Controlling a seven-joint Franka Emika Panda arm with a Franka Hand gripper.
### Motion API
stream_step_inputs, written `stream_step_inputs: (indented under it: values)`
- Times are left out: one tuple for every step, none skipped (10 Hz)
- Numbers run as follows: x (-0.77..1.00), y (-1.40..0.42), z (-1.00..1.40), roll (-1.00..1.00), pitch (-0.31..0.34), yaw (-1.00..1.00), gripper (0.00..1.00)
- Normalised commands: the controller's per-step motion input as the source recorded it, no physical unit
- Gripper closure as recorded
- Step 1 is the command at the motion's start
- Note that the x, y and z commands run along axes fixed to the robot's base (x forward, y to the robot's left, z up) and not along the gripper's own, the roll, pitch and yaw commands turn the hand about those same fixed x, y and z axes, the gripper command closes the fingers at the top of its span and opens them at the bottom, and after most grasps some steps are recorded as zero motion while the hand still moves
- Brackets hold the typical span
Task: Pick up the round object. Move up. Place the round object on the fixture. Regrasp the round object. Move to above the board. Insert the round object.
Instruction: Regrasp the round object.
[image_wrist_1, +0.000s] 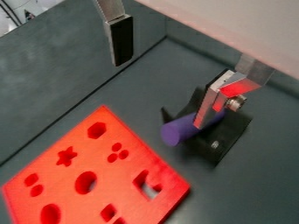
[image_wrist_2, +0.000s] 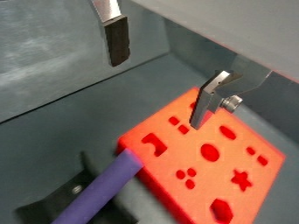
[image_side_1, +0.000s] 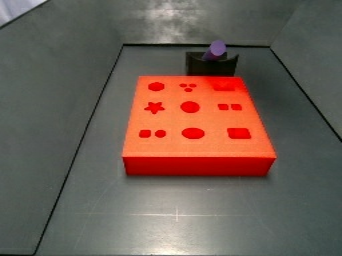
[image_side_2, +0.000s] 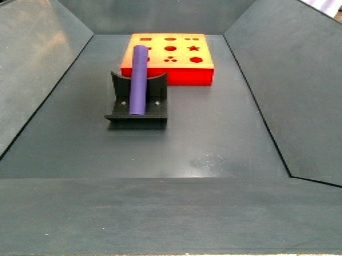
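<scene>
Gripper (image_wrist_1: 173, 61): seen only in both wrist views; neither side view showed it or the arm.
Fingers (image_wrist_2: 114, 39): two flat silver plates with dark pads, spread wide apart.
Hold: nothing sat between the fingers; they touched nothing.
Height: the gripper hung well above the floor.

No writing, label, brand, number or sign is showing anywhere in these views. The board (image_side_1: 195, 122) is carrying only cut-out shapes, and the round object (image_side_2: 136, 76), the fixture (image_side_2: 138, 104) and the gripper (image_wrist_1: 170, 66) are showing plain, unmarked surfaces.
</scene>
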Motion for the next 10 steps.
stream_step_inputs:
  values:
    - [-0.02,-0.03,0.01,1.0,-0.008,0.01,0.0]
    - [-0.01,-0.03,0.01,1.0,-0.011,0.02,0.0]
    - [0.0,-0.02,0.01,1.0,-0.013,0.02,0.0]
    - [-0.01,-0.01,0.01,1.0,-0.01,0.02,0.0]
    - [0.0,-0.02,0.01,1.0,-0.004,0.02,0.0]
    - [0.0,-0.02,0.01,1.0,-0.001,0.02,0.0]
    - [0.02,-0.02,0.0,1.0,0.008,0.02,0.0]
    - [0.03,-0.02,0.0,1.0,0.015,0.02,0.0]
    - [0.04,-0.03,-0.01,1.0,0.03,0.03,0.0]
    - [0.05,-0.03,0.0,1.0,0.045,0.03,0.0]
